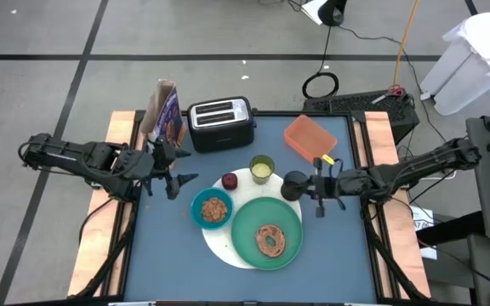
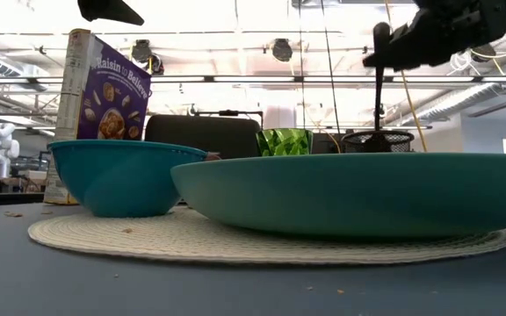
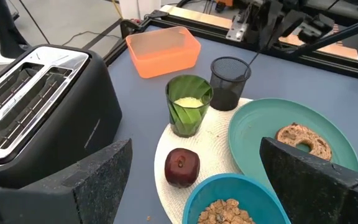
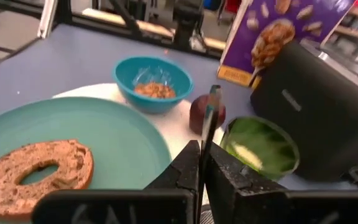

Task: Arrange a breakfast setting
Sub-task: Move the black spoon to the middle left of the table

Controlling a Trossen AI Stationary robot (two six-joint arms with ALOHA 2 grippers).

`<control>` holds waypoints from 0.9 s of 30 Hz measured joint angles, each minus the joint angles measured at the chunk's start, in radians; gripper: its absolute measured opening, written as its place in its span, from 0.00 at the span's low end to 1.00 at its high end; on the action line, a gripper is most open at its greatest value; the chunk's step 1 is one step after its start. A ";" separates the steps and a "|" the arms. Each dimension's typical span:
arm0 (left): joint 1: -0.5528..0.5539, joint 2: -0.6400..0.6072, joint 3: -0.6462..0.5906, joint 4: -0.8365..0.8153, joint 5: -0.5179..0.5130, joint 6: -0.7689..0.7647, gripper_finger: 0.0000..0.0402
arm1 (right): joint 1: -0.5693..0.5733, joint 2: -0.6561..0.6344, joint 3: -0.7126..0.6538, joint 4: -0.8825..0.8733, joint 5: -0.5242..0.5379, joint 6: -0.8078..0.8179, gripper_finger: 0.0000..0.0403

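We log a blue-topped counter (image 1: 160,246) on a grey floor, with an open workshop hall behind it. Landmark for every entry: the white round disc (image 1: 221,246), a woven mat near the counter's middle.

1. Left gripper (image 1: 179,172): well to the left of the disc, above the counter, fingers (image 3: 86,183) spread wide, holding nothing.
2. Cereal box (image 1: 165,110): purple, upright, behind and left of the disc, beside the left arm.
3. Black toaster (image 1: 220,123): behind the disc, just right of the box.
4. Blue bowl (image 1: 213,209): on the disc's left edge, holding brown cereal.
5. Dark-red fruit (image 1: 230,180): on the disc's rear part, behind the bowl.
6. Lime cup (image 1: 262,168): upright on the disc's rear edge, right of the fruit, something pale inside.
7. Large green plate (image 1: 247,223): on the disc's right half, just beside the bowl; the brown bagel (image 1: 270,241) lies flat on it.
8. Small black cup (image 1: 295,184): mesh-sided, upright at the disc's right rear edge, near the lime cup.
9. Orange rectangular tray (image 1: 310,138): behind and right of the disc, apart from it.
10. Right gripper (image 1: 321,189): right of the disc, just past the black cup, fingers pressed together on the metal spoon (image 4: 209,121), which it holds above the counter.
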 joint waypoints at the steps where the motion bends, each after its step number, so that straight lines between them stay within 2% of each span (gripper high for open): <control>1: 0.000 0.000 0.000 0.000 0.000 0.000 0.89 | 0.000 -0.013 0.000 0.001 0.003 -0.012 0.03; 10: 0.000 0.000 0.000 0.000 0.000 -0.008 0.89 | 0.000 -0.126 0.000 0.010 0.082 -0.145 0.02; 18: 0.000 0.001 -0.001 0.023 0.000 -0.071 0.89 | 0.000 -0.171 0.000 0.169 0.081 -0.366 0.01; 22: 0.000 0.021 -0.001 0.106 -0.001 -0.114 0.89 | 0.000 -0.173 0.000 0.261 0.078 -0.494 0.01; 27: 0.000 0.093 -0.001 0.302 -0.002 -0.196 0.89 | 0.000 -0.166 0.000 0.352 0.075 -0.689 0.01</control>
